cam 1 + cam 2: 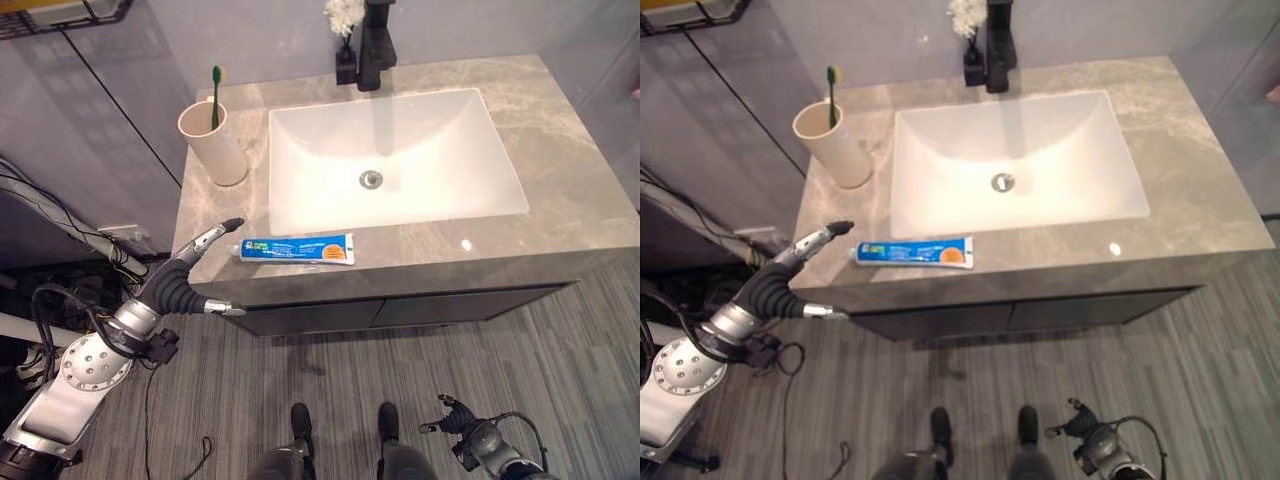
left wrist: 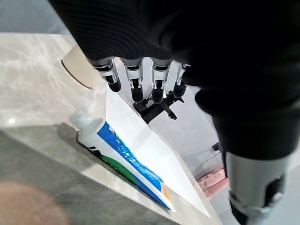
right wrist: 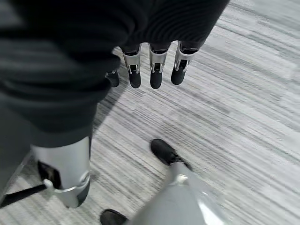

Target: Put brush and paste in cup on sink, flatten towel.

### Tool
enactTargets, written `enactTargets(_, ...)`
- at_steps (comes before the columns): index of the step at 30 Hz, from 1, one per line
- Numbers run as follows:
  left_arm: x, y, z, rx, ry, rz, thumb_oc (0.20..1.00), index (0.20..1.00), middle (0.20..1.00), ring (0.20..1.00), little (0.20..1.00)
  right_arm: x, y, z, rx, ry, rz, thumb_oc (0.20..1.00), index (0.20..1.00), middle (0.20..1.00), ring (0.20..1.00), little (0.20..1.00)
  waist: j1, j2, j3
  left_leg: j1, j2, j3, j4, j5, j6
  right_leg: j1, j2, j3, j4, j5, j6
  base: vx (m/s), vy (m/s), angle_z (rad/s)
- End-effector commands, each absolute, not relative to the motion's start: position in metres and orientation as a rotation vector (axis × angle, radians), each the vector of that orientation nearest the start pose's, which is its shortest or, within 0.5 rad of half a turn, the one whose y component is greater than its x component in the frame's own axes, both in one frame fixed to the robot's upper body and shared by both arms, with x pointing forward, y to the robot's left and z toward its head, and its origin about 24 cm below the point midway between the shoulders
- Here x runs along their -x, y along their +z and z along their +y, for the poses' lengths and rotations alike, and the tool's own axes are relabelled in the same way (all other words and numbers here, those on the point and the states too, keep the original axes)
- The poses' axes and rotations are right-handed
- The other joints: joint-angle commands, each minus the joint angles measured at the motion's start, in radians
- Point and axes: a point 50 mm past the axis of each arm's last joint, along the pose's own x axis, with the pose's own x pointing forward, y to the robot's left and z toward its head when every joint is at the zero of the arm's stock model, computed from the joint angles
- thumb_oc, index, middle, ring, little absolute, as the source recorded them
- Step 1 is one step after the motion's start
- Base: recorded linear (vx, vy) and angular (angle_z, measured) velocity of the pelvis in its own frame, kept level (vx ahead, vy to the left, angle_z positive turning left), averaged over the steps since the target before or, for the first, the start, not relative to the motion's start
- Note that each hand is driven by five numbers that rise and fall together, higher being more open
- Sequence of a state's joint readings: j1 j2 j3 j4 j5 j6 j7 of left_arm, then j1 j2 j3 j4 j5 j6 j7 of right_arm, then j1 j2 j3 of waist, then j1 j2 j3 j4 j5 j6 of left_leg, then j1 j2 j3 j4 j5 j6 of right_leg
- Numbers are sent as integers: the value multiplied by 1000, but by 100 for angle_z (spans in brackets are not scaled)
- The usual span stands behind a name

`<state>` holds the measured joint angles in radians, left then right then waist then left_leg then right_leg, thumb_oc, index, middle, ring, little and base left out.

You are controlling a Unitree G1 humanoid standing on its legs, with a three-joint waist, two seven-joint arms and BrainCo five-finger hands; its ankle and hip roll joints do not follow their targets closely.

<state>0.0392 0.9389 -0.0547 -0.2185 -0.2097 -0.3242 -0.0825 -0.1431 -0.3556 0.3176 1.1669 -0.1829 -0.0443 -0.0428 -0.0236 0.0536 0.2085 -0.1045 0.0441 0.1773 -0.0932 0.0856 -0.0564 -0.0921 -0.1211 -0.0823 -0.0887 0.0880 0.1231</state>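
While the brush (image 1: 216, 92) stands in the cup (image 1: 213, 145), left hand (image 1: 186, 272), fingers apart, hovers left of the paste (image 1: 296, 249); right hand (image 3: 150, 65) hangs relaxed.

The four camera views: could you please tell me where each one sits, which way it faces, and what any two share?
Left eye view: head, looking down on the sink, cup, toothbrush, toothpaste; left hand at the counter edge.
Right eye view: same scene, slightly offset.
Left wrist view: along open fingers toward the toothpaste.
Right wrist view: right hand, down at the floor.
The left wrist and eye views share toothpaste and cup.
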Motion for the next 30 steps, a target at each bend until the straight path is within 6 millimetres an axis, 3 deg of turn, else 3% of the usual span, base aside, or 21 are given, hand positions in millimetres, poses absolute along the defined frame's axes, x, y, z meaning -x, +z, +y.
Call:
enactTargets(1, -242, 185, 238, -786, -270, -538, 1000, 1000, 1000, 1000, 1000, -173, -126, -251, 749, 146, 935, 1000, 1000, 1000, 1000, 1000, -15, -50, 12, 94, 18, 32, 14, -79, -38, -105, -73, 20, 1, 165, 91, 0, -5, -8)
enactTargets(10, -246, 186, 236, -835, -268, -548, 1000, 1000, 1000, 1000, 1000, -159, -133, -253, 720, 127, 990, 1000, 1000, 1000, 1000, 1000, -27, -64, 22, 69, 24, 42, 31, -82, -42, -129, -65, 33, 1, 168, 89, 19, -9, -8)
enactTargets(21, -247, 185, 231, -887, -300, -550, 1000, 1000, 1000, 1000, 1000, -169, -128, -247, 685, 108, 930, 1000, 1000, 1000, 1000, 1000, -36, -73, 27, 56, 29, 49, 49, -92, -44, -144, -55, 54, 1, 167, 86, 17, -2, -3)
enactTargets(30, -247, 175, 242, -937, -259, -493, 1000, 1000, 1000, 1000, 1000, -165, -128, -255, 677, 65, 945, 1000, 1000, 1000, 1000, 1000, -42, -78, 35, 58, 26, 62, 53, -99, -41, -156, -49, 78, 1, 171, 86, 4, 2, -5)
